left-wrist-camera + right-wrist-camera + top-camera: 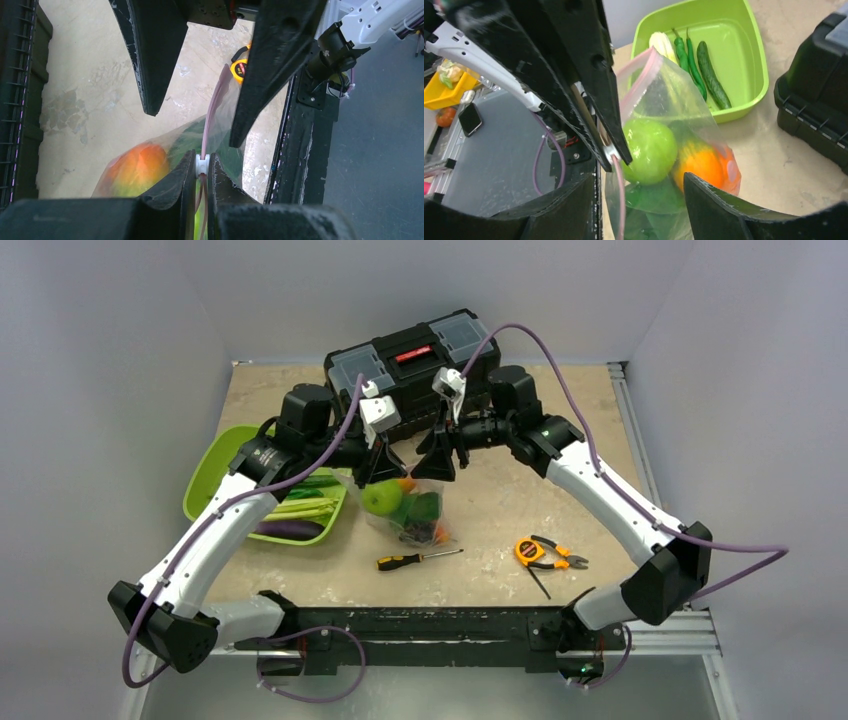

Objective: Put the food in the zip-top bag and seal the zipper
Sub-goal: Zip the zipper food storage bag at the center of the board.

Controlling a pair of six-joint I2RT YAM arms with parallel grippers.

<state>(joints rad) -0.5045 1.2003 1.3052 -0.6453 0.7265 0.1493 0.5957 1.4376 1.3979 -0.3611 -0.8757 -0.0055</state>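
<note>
Bag, clear floppy zip-top plastic (664, 100), probably light, limp and slippery, toy green apple (649, 150) and orange fruit (699, 162) inside, hangs from left gripper (201, 167) clenched on pinkish zipper strip (212, 110), between spread, released fingers of right gripper (641, 182); best pinched at stiffer strip.

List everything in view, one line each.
zip-top bag: 1, clear, table centre
zipper: 1, pink, bag's top edge
green apple: 1, green, in bag
orange piece: 1, orange, in bag
tray: 1, lime green, left of bag
eggplant: 1, purple, in tray
green vegetables: at least 3, green, in tray
toolbox: 1, black, far edge
screwdriver: 1, yellow-black handle, near bag
tape measure: 1, orange, right of screwdriver
pliers: 1, dark, beside tape measure
left pincer: 1, black, shut on zipper
right pincer: 1, black, open, astride bag
</note>
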